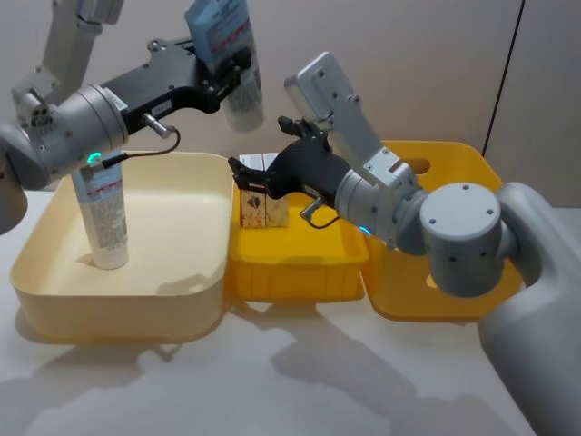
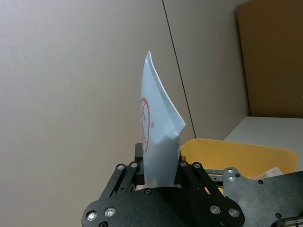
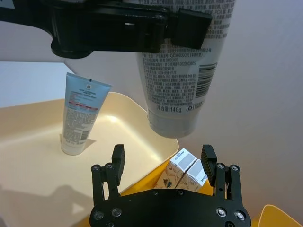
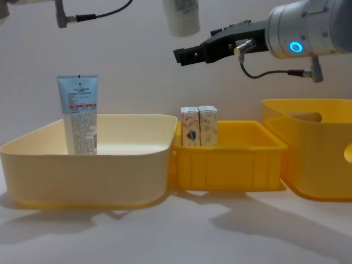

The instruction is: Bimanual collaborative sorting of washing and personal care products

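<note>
My left gripper (image 1: 227,71) is shut on a light-blue tube (image 1: 229,50) and holds it high in the air, cap end down, over the gap between the cream bin and the small yellow bin. The left wrist view has the tube (image 2: 158,142) clamped between the fingers (image 2: 184,166). A second tube (image 1: 102,213) stands upright in the cream bin (image 1: 54,300). Two cream cartons (image 1: 263,207) stand side by side in the small yellow bin (image 1: 300,272). My right gripper (image 1: 241,174) hangs open just below the held tube (image 3: 180,94) and above the cartons (image 3: 184,170).
A large yellow bin (image 1: 454,163) sits at the right, behind my right arm. The three bins stand in a row touching each other on a white table (image 1: 272,381). A plain wall runs behind them.
</note>
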